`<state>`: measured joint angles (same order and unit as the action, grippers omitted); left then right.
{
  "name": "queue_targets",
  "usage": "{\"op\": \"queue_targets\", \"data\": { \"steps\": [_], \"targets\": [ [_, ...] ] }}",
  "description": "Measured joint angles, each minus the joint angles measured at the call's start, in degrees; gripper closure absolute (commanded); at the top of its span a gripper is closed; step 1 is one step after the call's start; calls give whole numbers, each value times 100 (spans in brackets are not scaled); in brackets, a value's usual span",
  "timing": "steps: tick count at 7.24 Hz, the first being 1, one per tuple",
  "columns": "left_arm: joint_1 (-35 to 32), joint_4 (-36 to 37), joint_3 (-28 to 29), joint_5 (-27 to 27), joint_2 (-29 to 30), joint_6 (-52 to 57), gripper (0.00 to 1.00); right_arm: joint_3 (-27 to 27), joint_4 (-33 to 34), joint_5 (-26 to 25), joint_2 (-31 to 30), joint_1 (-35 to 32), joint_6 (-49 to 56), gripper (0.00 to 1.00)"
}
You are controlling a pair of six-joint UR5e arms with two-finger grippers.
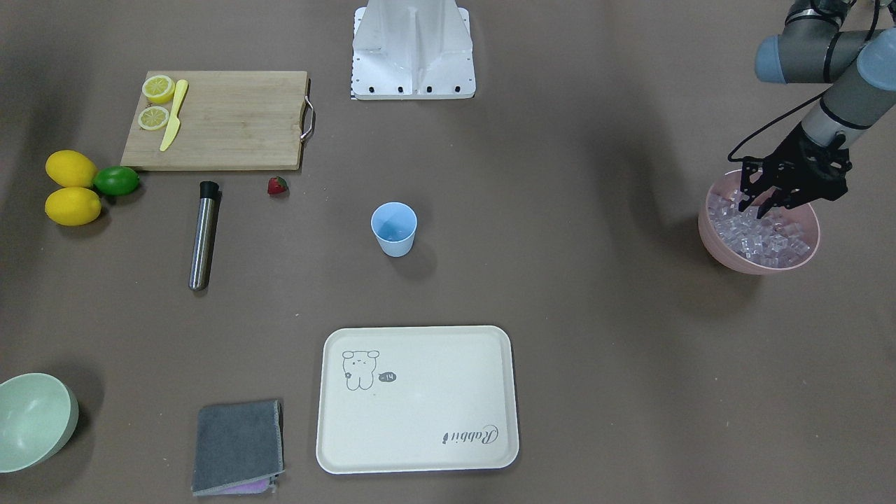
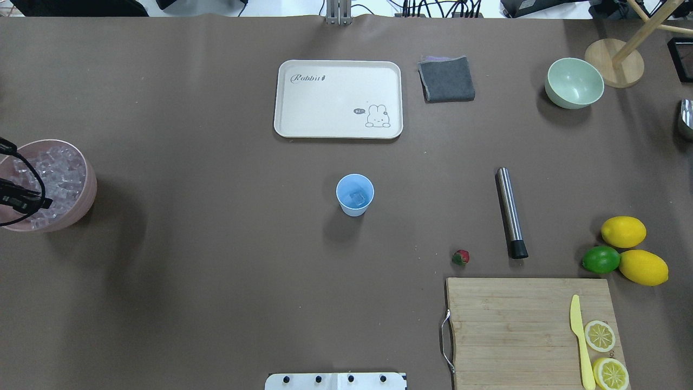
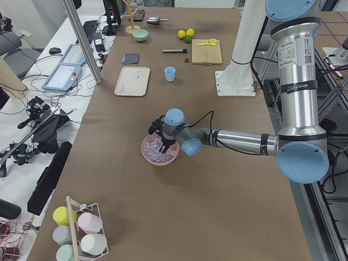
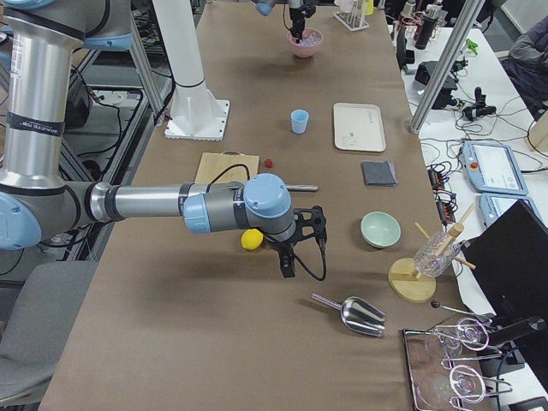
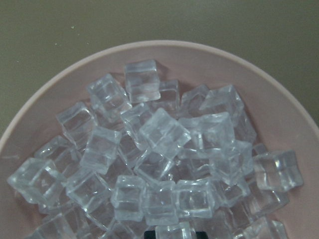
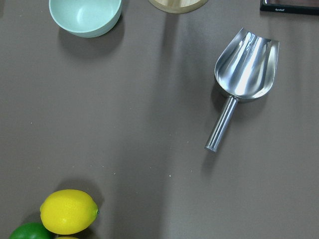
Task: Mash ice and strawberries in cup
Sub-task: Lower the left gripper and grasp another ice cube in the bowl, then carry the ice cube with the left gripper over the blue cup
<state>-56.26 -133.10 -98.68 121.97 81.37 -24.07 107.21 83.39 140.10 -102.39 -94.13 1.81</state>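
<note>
The light-blue cup (image 1: 393, 227) stands upright mid-table, and the overhead view shows one clear cube inside the cup (image 2: 354, 194). A small red strawberry (image 1: 277, 185) lies on the table beside the cutting board. The ice (image 1: 759, 234) fills a pink bowl (image 1: 728, 255) at the table's left end. My left gripper (image 1: 759, 206) is dipped into that pile, its fingers narrowed around one cube; the left wrist view shows the ice (image 5: 164, 134) close up. My right gripper (image 4: 287, 265) hovers over the table near the lemons, and it is wide open.
A steel muddler (image 1: 204, 234) lies near the strawberry. The wooden cutting board (image 1: 231, 119) holds lemon slices and a yellow knife. Two lemons (image 1: 70, 168) and a lime (image 1: 116, 180) sit beside it. A cream tray (image 1: 420, 399), grey cloth (image 1: 238, 444), green bowl (image 1: 31, 420) and metal scoop (image 6: 244, 64) also lie about.
</note>
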Motion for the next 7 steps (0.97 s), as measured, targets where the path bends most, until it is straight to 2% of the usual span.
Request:
{"op": "queue_targets", "data": {
  "steps": [1, 3, 5, 7],
  "targets": [
    [-29, 25, -87, 107, 3, 5, 100, 3, -4, 0, 0, 0, 1, 0],
    [-292, 41, -186, 653, 141, -2, 100, 8, -6, 0, 0, 0, -2, 0],
    [-481, 25, -255, 842, 619, -159, 100, 8, -5, 0, 0, 0, -5, 0],
    [-382, 14, -268, 843, 1368, -1395, 100, 7, 0, 2, 0, 0, -5, 0]
  ]
}}
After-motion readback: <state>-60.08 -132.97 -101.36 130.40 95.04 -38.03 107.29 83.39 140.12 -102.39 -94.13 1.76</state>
